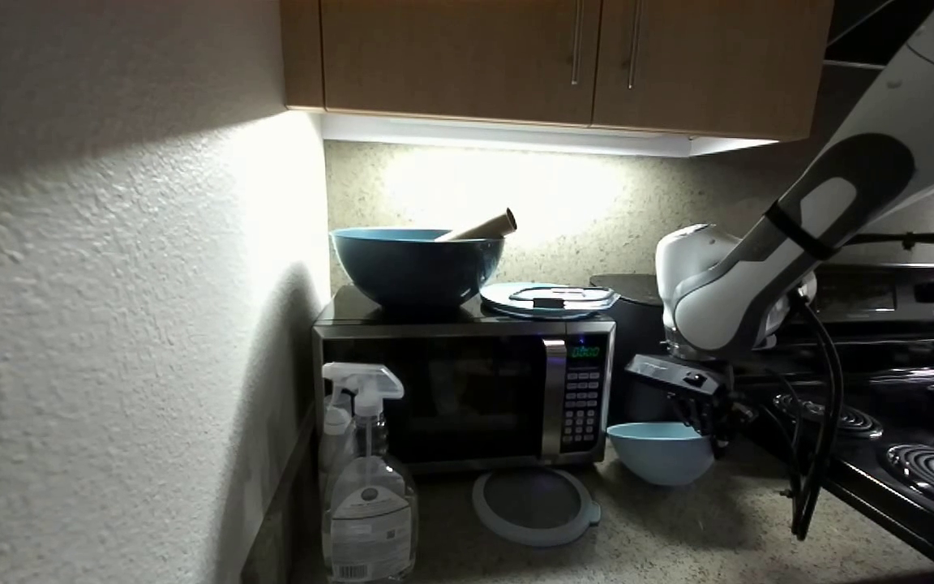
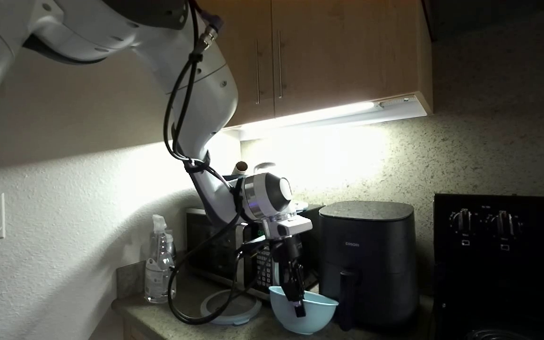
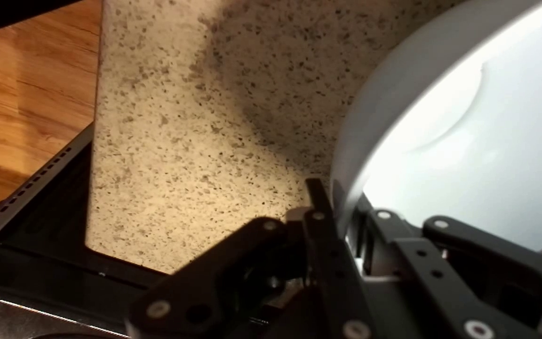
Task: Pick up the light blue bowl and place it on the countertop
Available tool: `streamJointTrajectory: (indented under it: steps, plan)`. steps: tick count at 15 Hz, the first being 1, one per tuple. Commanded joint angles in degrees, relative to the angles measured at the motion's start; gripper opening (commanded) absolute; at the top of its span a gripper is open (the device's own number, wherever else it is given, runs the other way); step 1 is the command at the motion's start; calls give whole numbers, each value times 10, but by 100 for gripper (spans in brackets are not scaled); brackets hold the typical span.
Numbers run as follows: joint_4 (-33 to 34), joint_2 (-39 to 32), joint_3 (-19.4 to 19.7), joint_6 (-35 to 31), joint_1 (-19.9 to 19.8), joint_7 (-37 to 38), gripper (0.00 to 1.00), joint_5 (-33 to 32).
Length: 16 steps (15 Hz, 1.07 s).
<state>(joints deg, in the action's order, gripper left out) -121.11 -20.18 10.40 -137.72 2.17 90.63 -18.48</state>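
Note:
The light blue bowl (image 1: 661, 454) appears to rest on the countertop (image 1: 637, 551), between the microwave and the stove; its underside contact is hidden. My gripper (image 3: 339, 195) straddles the bowl's rim in the wrist view. One of its fingers (image 3: 320, 197) is outside the wall and the other inside, with the wall still pinched between them. In an exterior view the light blue bowl (image 2: 304, 316) has the outer fingertip (image 2: 300, 310) in front of its side; the inner finger is mostly hidden there.
A grey lid (image 1: 507, 531) lies left of the bowl, near spray bottles (image 1: 370, 503). Behind are the microwave (image 1: 467, 397), carrying a dark blue bowl (image 1: 418, 272), and a black air fryer (image 2: 366, 255). The black stove (image 1: 856, 462) borders the right side. Cables (image 2: 180, 283) hang from the arm.

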Motion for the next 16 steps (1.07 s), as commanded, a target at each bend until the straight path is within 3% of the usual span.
streamJointTrajectory:
  steps: [1,2,4,9,10,11,13,16]
  plan:
    - [1,-1,3,1,3,-2,21,2]
    - [1,-1,3,1,3,-2,51,2]
    - [-7,13,-14,27,-10,-27,63,52]
    - [-15,25,-15,31,-11,-29,97,55]
    - [-16,30,-11,36,-5,-23,100,41]
    - [2,-2,3,1,3,-2,85,2]
    - [2,-2,3,1,3,-2,99,2]
    - [2,-2,3,1,3,-2,100,2]
